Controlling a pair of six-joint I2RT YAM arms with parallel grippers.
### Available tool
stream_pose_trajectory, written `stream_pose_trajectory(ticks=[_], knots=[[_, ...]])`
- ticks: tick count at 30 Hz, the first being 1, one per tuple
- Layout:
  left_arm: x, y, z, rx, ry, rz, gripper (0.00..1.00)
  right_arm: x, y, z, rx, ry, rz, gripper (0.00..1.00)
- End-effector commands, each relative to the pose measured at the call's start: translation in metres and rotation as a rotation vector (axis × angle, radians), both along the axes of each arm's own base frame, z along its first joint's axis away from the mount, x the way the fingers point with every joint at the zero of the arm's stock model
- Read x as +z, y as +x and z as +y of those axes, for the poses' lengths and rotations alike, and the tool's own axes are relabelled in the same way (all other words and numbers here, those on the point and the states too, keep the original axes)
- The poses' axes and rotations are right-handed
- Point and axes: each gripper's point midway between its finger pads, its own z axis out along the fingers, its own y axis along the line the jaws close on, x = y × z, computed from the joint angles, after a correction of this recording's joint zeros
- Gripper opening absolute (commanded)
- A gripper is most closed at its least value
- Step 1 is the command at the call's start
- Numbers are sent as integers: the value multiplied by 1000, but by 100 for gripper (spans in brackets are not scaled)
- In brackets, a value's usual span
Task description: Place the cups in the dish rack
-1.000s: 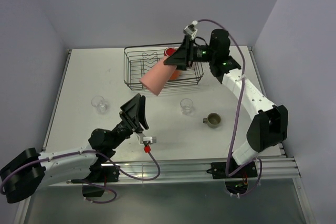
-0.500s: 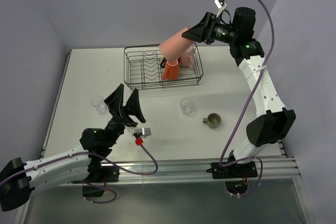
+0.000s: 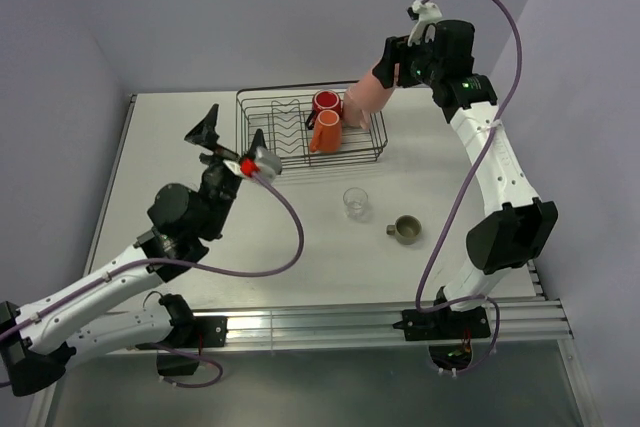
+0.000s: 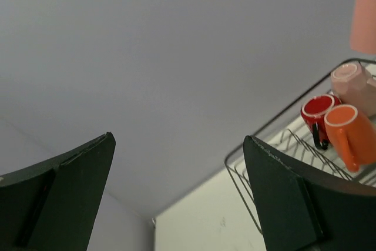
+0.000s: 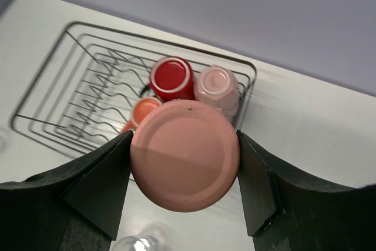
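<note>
The right gripper point(image 5: 185, 145) clasps the salmon tumbler point(image 3: 361, 97) above the right end of the dish rack point(image 3: 262, 137), farther right than a second ago. The left gripper point(image 4: 176, 180) has lifted and spread wide, empty.

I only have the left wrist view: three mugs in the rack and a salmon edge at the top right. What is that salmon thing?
Observer: A tumbler, clamped between the right gripper's fingers, its base toward that wrist camera.
Operator: Where is it held?
Observer: The top view shows it raised by the far right corner of the rack.
Operator: Any cups not loaded?
Observer: Two show on the table in front of the rack: a glass and a grey mug.
</note>
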Motion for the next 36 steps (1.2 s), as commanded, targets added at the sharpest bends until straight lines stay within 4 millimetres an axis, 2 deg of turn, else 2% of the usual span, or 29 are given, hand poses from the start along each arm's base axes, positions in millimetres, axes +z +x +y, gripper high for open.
stream_pose_trajectory(ticks=[1, 2, 3, 4, 5, 6, 7, 12, 15, 25, 36], knots=[[-2, 16, 13, 23, -254, 246, 99, -13, 14, -12, -69, -147, -61, 0], [0, 20, 16, 28, -289, 280, 99, -15, 15, -11, -72, -155, -65, 0], [-19, 32, 19, 56, -329, 380, 99, -16, 17, -11, -79, -157, -76, 0], [-3, 34, 25, 57, -389, 397, 99, -24, 18, -10, -79, -170, -69, 0], [-5, 38, 27, 60, -419, 434, 99, -27, 20, -10, -87, -177, -71, 0], [-8, 45, 37, 89, -456, 465, 99, -27, 22, -8, -86, -181, -82, 0], [-13, 48, 32, 68, -492, 534, 99, -34, 24, -6, -84, -191, -74, 0], [-20, 65, 49, 93, -641, 596, 99, -51, 29, 6, -73, -200, -59, 0], [-29, 74, 52, 113, -657, 646, 99, -61, 29, 15, -60, -225, -58, 0], [-32, 78, 67, 135, -691, 646, 99, -98, 30, 32, -44, -288, -24, 0], [-35, 78, 68, 137, -673, 642, 99, -137, 27, 45, -33, -320, 24, 0]])
